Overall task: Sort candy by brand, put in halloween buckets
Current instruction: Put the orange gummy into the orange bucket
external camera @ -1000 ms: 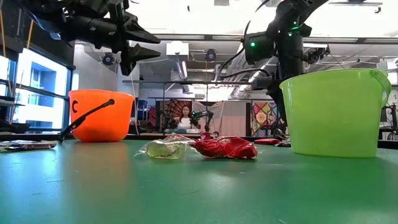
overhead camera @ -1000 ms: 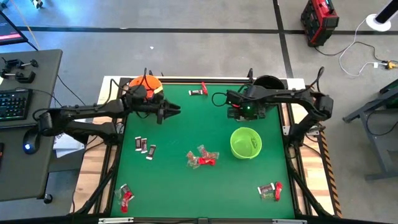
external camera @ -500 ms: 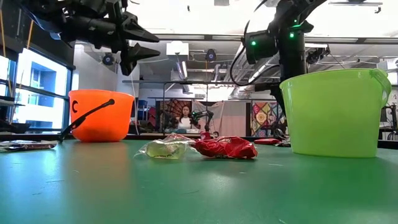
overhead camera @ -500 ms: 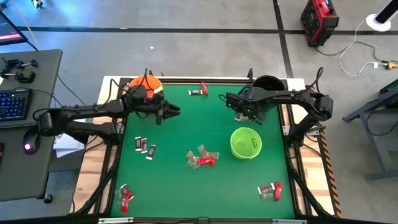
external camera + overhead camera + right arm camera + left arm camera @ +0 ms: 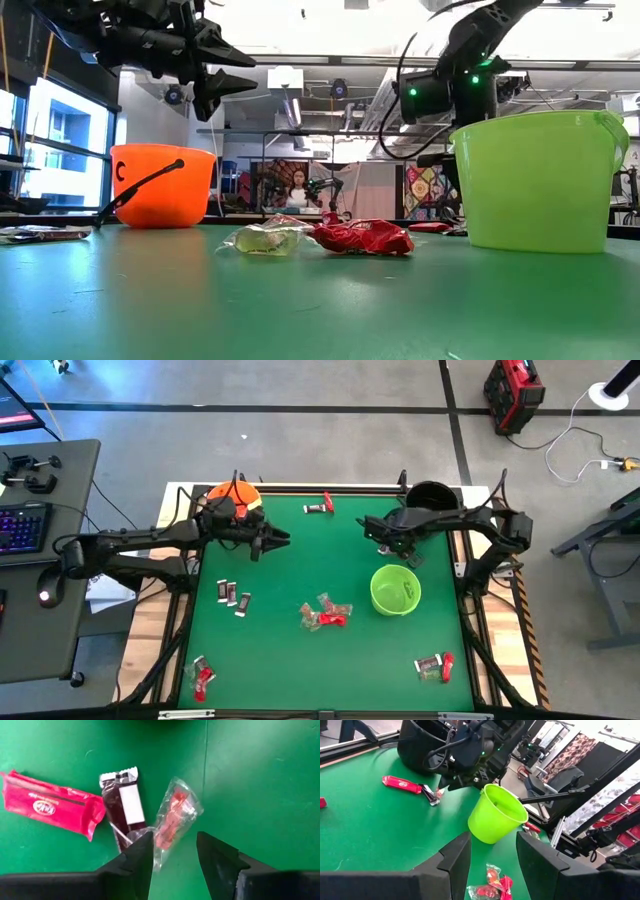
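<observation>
Candy lies scattered over the green table (image 5: 290, 575). Near the far edge, a red wrapper (image 5: 52, 812), a dark wrapper (image 5: 124, 806) and a silvery-clear wrapper (image 5: 175, 818) lie side by side, the dark one touching both neighbours. A mixed heap of red and clear sweets (image 5: 326, 613) sits at the middle of the table, just left of the lime green bucket (image 5: 395, 590). Three dark-wrapped sweets (image 5: 232, 596) lie toward the left side. A red and clear cluster (image 5: 201, 676) rests at the near left corner, and another (image 5: 434, 666) at the near right. The orange bucket (image 5: 232, 498) stands at the far left corner, the black bucket (image 5: 431, 496) at the far right corner; both are partly covered by the arms. In the high view the right gripper (image 5: 373, 528) is between the black bucket and the lime green one. In its wrist view the right gripper (image 5: 172, 853) is released, its fingers (image 5: 136, 860) parted and poised directly over the clear wrapper and the dark one; contact cannot be told. The left gripper (image 5: 281, 539) waits beside the orange bucket, raised above the table and pointing toward the centre, its fingers (image 5: 454, 861) spread apart with nothing between them.
</observation>
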You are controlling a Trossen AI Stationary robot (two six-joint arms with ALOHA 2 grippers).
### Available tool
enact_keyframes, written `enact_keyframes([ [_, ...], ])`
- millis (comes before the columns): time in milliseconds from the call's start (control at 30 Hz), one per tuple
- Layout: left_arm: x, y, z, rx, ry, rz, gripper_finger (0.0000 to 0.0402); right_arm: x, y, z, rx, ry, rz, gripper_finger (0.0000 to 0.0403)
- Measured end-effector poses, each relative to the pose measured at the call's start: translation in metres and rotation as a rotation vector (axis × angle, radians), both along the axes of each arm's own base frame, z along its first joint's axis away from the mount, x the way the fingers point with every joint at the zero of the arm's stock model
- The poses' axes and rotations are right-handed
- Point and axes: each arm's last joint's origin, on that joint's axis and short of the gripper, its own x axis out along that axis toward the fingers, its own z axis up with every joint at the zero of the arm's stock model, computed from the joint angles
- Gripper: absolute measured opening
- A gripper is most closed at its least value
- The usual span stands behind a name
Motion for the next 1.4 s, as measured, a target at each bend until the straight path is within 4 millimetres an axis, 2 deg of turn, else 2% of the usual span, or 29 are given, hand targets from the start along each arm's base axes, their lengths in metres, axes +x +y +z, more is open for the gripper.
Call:
enact_keyframes([
  [333, 0.000, 0.000, 0.000, -0.001, 0.000, 0.000, 0.0146, 0.000, -0.001, -0.003, -0.052, 0.003, -0.020, 0.0142],
  [567, -0.001, 0.000, -0.002, -0.028, 0.024, 0.004, 0.0146, 0.009, -0.005, -0.020, -0.005, -0.007, -0.017, 0.0142],
  [733, -0.001, 0.000, -0.004, -0.033, 0.035, 0.004, 0.0146, 0.010, -0.006, -0.021, -0.015, -0.009, 0.017, 0.0137],
  [867, -0.001, 0.000, -0.004, -0.040, 0.036, 0.006, 0.0146, 0.010, -0.005, -0.020, -0.005, 0.007, 0.088, 0.0101],
  [1000, -0.001, 0.000, -0.004, -0.056, 0.036, 0.010, 0.0146, 0.011, 0.000, -0.020, 0.001, 0.019, 0.150, 0.0031],
  [1067, -0.001, 0.000, -0.003, -0.057, 0.036, 0.010, 0.0146, 0.013, 0.004, -0.020, -0.008, 0.032, 0.195, 0.0009],
  [1233, 0.000, -0.001, 0.004, -0.056, -0.033, -0.017, 0.0146, 0.019, 0.012, -0.010, -0.002, 0.054, 0.319, 0.0006],
  [1400, -0.003, -0.004, 0.025, -0.040, -0.204, -0.072, 0.0146, 0.030, 0.021, 0.030, -0.136, -0.001, 0.467, 0.0002],
])
